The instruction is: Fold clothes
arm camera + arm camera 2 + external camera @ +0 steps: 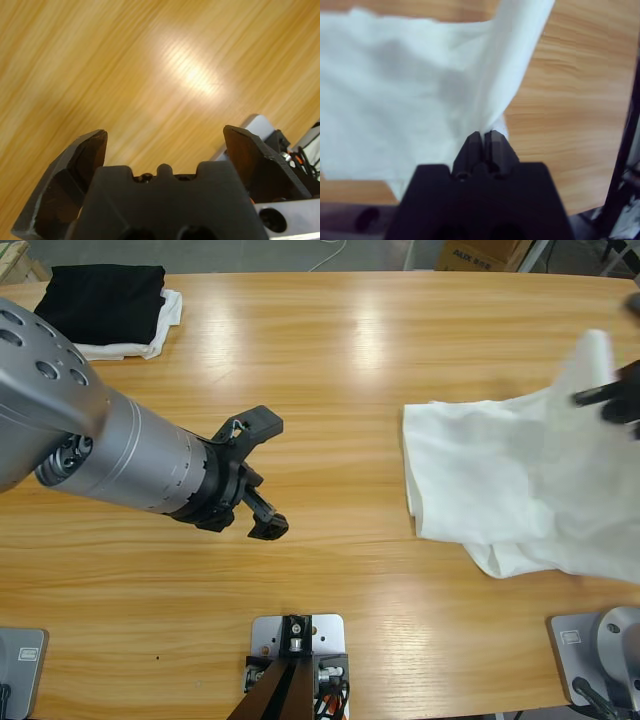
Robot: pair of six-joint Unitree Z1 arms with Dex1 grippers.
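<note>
Roughly, left to right:
Far left corner: a folded black garment [102, 298] lies on a smaller white cloth [165, 322], well apart from the work and best left alone.
Left gripper [262, 472]: hangs over bare table [340, 370] left of middle, jaws spread wide, nothing between them; the wrist view shows only wood grain under it.
T-shirt [490, 475]: lies on the right half of the table, its left edge flat, its right part lifted off the wood into a peak at the right edge.
Right gripper [484, 139]: jaws pressed together on a pinch of the T-shirt's cloth, which rises from them in a taut fold.
Step in hand: judging by this, bringing the whole T-shirt over to the middle of the table.
How to do it well: keep the pinch firm, move the cloth across low and even so the flat part comes along smoothly, and lay the edge down squarely before letting go; the idle gripper could help move the near left corner.
Risk: the loose near hem may bunch.
</note>
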